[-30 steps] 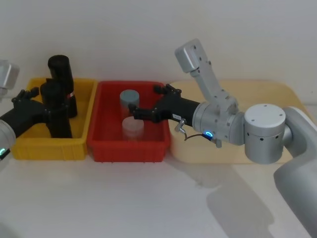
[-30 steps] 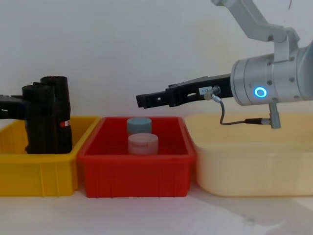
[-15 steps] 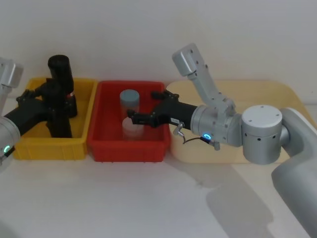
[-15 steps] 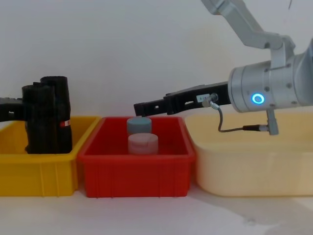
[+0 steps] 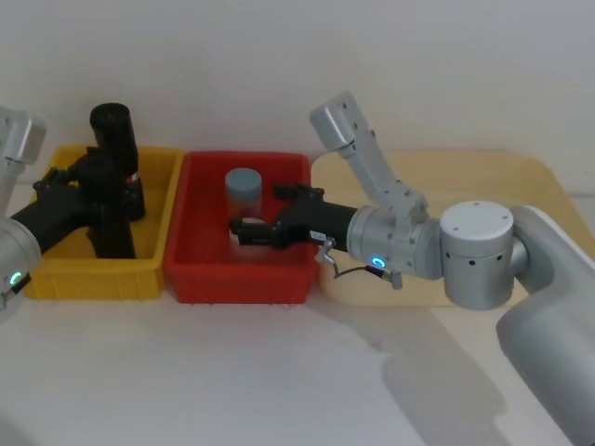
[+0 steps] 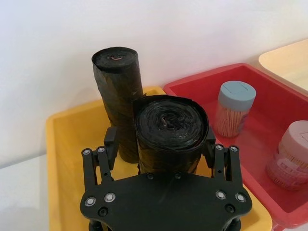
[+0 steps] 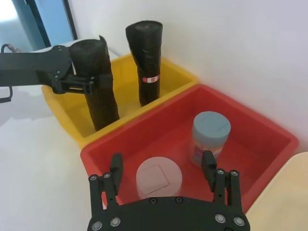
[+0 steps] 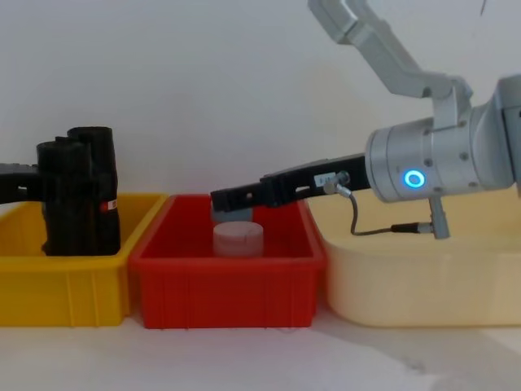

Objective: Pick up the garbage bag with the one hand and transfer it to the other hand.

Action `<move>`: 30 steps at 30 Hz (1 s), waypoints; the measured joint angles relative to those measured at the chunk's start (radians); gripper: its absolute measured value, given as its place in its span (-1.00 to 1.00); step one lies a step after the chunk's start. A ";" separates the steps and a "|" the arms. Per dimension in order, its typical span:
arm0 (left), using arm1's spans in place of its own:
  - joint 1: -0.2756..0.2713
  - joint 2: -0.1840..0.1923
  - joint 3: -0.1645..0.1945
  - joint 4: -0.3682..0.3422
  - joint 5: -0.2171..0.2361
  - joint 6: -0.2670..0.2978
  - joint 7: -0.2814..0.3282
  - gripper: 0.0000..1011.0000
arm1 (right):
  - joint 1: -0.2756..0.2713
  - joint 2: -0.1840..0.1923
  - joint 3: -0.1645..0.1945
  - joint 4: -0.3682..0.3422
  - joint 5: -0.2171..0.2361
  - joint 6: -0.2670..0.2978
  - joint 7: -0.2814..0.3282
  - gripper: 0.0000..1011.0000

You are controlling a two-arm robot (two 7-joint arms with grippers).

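The garbage bag (image 5: 112, 223) (image 6: 168, 127) (image 7: 98, 91) (image 8: 59, 204), a plain black roll, stands upright in the yellow bin (image 5: 84, 279). My green-ringed left gripper (image 5: 93, 186) (image 6: 159, 144) (image 7: 79, 82) is open around its upper part, one finger on each side. A second black roll (image 5: 113, 130) (image 7: 147, 48) with a red-and-white label stands just behind it. My blue-ringed right gripper (image 5: 265, 212) (image 7: 162, 166) (image 8: 220, 198) is open over the red bin (image 5: 237, 279), well apart from the bag.
In the red bin stand a blue-lidded jar (image 5: 244, 184) (image 7: 210, 132) and a pink-lidded jar (image 7: 159, 180) (image 8: 238, 238), right under the right gripper's fingers. A cream tray (image 5: 483, 177) lies to the right. A wall is close behind the bins.
My right gripper has come down and to the left, from above the red bin's rim to low over the jars. The left gripper and the bag have barely moved.
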 joint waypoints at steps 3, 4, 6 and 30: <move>-0.001 -0.001 0.000 0.002 0.000 0.000 -0.001 0.98 | 0.003 -0.003 -0.004 0.010 0.001 0.000 0.001 0.98; -0.001 -0.001 0.000 0.002 0.000 0.000 -0.001 0.98 | 0.006 -0.005 -0.008 0.017 0.002 0.001 0.002 0.98; -0.002 -0.001 0.001 0.003 0.000 -0.001 -0.001 0.98 | 0.010 -0.008 -0.012 0.027 0.002 0.001 0.003 0.98; -0.005 -0.003 0.002 0.008 0.000 -0.001 -0.002 0.98 | 0.050 -0.038 -0.036 0.153 -0.014 -0.005 0.029 0.98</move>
